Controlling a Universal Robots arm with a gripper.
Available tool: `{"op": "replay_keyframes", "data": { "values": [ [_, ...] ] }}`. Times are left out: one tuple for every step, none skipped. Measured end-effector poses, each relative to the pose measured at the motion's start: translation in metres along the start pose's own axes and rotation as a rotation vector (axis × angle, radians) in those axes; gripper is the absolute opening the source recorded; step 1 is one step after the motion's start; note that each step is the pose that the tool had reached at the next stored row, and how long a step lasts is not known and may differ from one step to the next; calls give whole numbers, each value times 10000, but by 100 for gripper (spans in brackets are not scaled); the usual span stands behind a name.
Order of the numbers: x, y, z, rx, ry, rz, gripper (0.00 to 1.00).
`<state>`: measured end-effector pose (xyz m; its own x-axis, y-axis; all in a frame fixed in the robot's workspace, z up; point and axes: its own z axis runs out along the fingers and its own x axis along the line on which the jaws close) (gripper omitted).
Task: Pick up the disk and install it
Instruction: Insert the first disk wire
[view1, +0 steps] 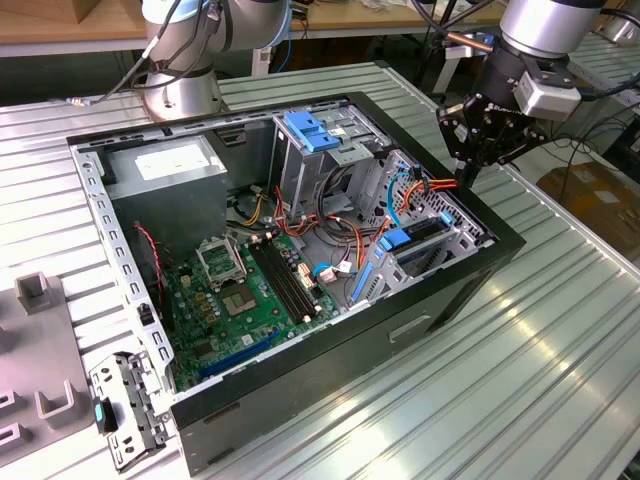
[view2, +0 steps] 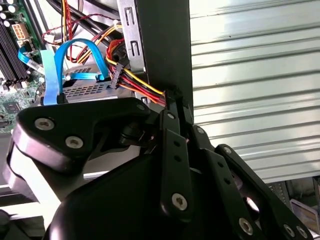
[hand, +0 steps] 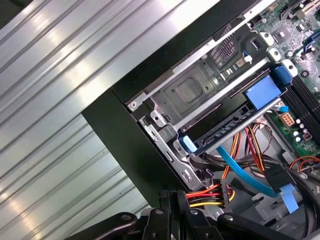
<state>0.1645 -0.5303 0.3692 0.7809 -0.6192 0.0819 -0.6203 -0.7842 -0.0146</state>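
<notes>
End effector (view1: 468, 172) fingers together, holding power cable at computer case (view1: 440, 290) edge; disk (hand: 232, 127) seated in bay, blue rails visible; install appears largely done

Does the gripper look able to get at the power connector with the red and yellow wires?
Probably yes. The gripper hangs at the case wall right beside the connector, whose wires it already holds between its fingers.

No legible text or labels
</notes>
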Motion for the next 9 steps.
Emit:
{"op": "replay_keyframes", "data": {
  "values": [
    [0,0,0,-13,2,159,17],
    [0,0,0,-21,3,258,17],
    [0,0,0,-30,5,365,17],
    [0,0,0,-41,8,498,17],
    [0,0,0,-49,9,595,17],
    [0,0,0,-59,10,723,17],
    [0,0,0,-67,12,822,17],
    [0,0,0,-77,13,937,17],
    [0,0,0,-84,15,1025,17]
  ]
}}
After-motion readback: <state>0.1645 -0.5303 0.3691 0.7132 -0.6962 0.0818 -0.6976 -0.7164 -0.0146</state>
